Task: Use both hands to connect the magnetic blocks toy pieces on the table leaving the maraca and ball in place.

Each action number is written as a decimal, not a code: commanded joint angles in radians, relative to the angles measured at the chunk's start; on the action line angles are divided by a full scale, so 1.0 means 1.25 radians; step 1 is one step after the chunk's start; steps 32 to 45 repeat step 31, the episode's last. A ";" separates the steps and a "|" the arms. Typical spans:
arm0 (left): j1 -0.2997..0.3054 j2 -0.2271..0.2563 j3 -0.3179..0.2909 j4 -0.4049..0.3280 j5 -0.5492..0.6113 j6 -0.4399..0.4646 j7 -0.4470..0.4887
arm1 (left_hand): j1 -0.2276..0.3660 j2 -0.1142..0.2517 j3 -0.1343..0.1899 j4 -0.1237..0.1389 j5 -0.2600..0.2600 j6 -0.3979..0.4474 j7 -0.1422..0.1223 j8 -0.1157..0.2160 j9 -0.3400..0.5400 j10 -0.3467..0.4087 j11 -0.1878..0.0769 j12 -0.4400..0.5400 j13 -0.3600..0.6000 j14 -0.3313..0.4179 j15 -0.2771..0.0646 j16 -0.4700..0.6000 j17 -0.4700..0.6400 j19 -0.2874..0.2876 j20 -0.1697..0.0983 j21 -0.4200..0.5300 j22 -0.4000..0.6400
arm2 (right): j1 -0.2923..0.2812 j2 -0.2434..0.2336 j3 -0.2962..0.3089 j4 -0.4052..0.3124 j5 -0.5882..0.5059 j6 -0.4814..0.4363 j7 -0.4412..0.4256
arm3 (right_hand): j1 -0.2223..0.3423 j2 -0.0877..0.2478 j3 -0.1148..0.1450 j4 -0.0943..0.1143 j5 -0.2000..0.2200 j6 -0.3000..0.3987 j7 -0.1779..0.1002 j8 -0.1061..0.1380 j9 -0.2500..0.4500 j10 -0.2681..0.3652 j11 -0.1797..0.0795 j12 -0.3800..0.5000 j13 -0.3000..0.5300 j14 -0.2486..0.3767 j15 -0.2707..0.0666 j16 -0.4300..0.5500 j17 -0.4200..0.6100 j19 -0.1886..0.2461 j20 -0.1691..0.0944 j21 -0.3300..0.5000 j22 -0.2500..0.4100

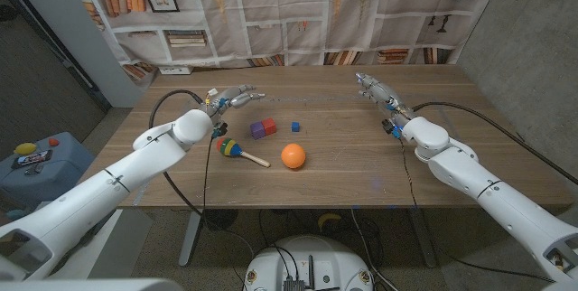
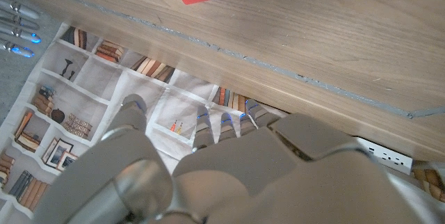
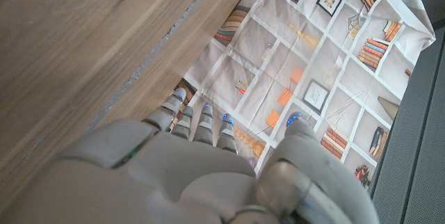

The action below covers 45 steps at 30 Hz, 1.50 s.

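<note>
Magnetic blocks: joined red-and-purple pair (image 1: 263, 128) and separate small blue cube (image 1: 295, 126) sit mid-counter (image 1: 361, 169), just apart. Left hand (image 1: 233, 99), fingers apart and empty, is nearer the pair; right hand (image 1: 373, 89), likewise empty, lies well apart.

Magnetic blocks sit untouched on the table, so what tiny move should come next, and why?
Probably the left hand should lower toward the joined red and purple blocks: both hands hold nothing, and the small blue cube lies apart from that pair.
</note>
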 commanded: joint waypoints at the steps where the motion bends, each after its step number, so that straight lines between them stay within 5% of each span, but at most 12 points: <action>1: 0.039 -0.072 -0.029 0.097 -0.064 -0.168 0.094 | -0.015 0.006 0.003 0.002 0.001 0.008 0.007 0.001 -0.001 0.009 -0.014 0.003 0.000 0.019 -0.017 0.002 0.001 0.026 -0.042 0.007 0.001 | -0.031 0.066 0.046 0.078 0.120 0.134 0.043 | -0.020 -0.002 -0.001 0.010 0.003 0.007 0.005 0.004 0.001 0.014 0.001 -0.002 0.001 0.014 -0.005 0.010 -0.002 0.014 -0.013 0.006 0.001; 8: 0.046 -0.131 -0.034 0.170 -0.067 -0.279 0.158 | -0.025 0.015 0.008 -0.003 0.002 0.041 0.017 0.008 -0.001 0.039 -0.025 0.005 0.000 0.046 -0.029 0.002 0.001 0.053 -0.052 0.006 0.000 | -0.028 0.081 0.048 0.106 0.136 0.161 0.056 | -0.029 0.000 -0.002 0.011 0.004 0.017 0.005 0.006 0.000 0.029 -0.001 -0.002 -0.001 0.027 -0.011 0.012 -0.005 0.027 -0.020 0.009 0.001; 29: 0.077 -0.239 -0.047 0.245 -0.099 -0.400 0.257 | -0.031 0.024 0.017 -0.010 0.003 0.068 0.028 0.009 -0.001 0.062 -0.017 0.003 0.000 0.064 -0.031 -0.003 0.000 0.073 -0.049 0.000 0.000 | -0.022 0.137 0.053 0.154 0.206 0.192 0.086 | -0.056 0.011 -0.003 0.021 0.006 0.019 0.030 0.003 -0.001 0.037 0.011 -0.011 -0.002 0.034 -0.004 0.009 -0.009 0.028 -0.023 0.004 0.001; 45: 0.077 -0.243 -0.045 0.252 -0.099 -0.408 0.258 | -0.032 0.024 0.017 -0.010 0.003 0.068 0.029 0.008 -0.001 0.062 -0.016 0.002 0.000 0.064 -0.031 -0.003 0.000 0.073 -0.049 0.000 0.000 | -0.022 0.133 0.050 0.149 0.199 0.185 0.080 | -0.061 0.013 -0.004 0.023 0.006 0.018 0.033 0.002 -0.001 0.035 0.012 -0.013 -0.002 0.032 -0.002 0.008 -0.009 0.027 -0.023 0.003 0.001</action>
